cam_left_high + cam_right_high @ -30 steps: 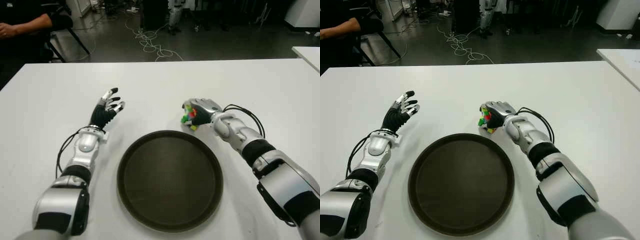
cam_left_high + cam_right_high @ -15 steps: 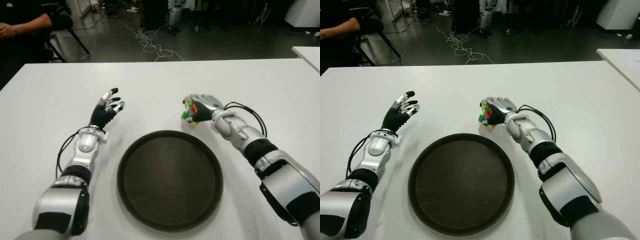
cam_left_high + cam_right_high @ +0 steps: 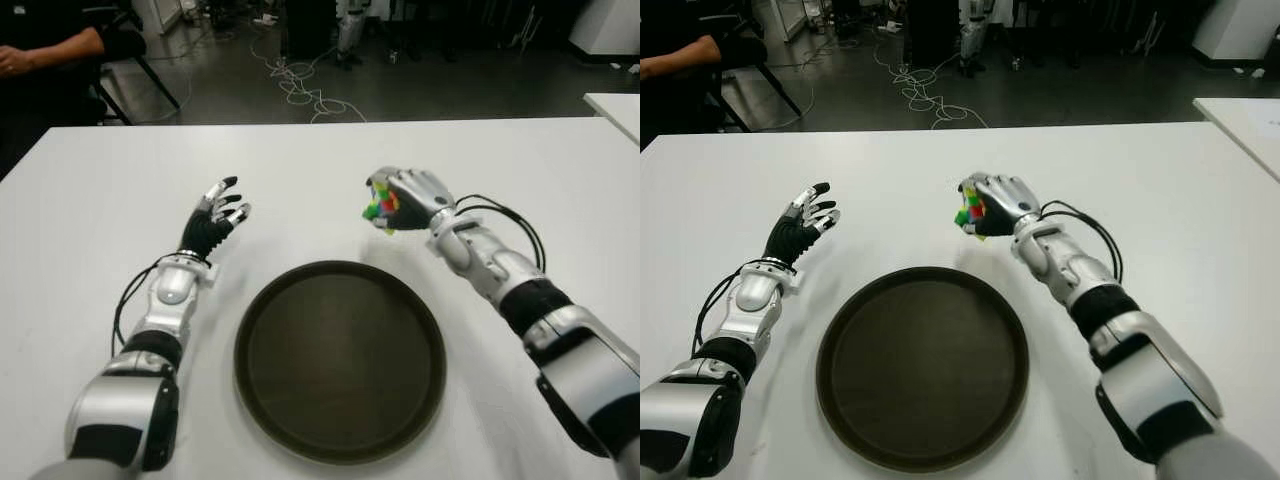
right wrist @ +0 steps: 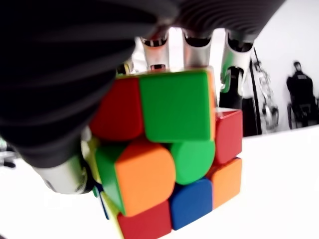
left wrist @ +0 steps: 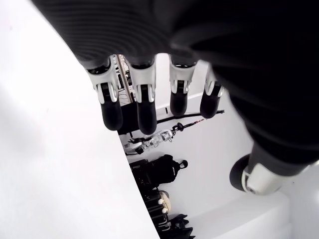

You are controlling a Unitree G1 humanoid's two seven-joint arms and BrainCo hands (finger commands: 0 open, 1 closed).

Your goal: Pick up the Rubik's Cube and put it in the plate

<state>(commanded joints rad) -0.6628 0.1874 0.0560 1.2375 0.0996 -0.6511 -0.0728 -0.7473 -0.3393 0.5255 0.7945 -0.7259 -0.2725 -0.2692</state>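
Note:
The Rubik's Cube (image 3: 381, 208), multicoloured, is held off the white table (image 3: 100, 180) in my right hand (image 3: 405, 195), whose fingers curl over its top. In the right wrist view the Rubik's Cube (image 4: 167, 159) fills the picture with green, orange, red and blue tiles, fingers wrapped behind it. It hangs just beyond the far right rim of the round dark plate (image 3: 340, 360), which lies near the table's front. My left hand (image 3: 215, 215) shows left of the plate, fingers spread and holding nothing.
A person's arm (image 3: 50, 50) shows at the far left beyond the table, next to a chair. Cables (image 3: 295, 85) lie on the floor behind. Another white table's corner (image 3: 615, 105) stands at the right.
My right hand has lifted the cube off the table, rising and shifting slightly away. The left hand has not moved.

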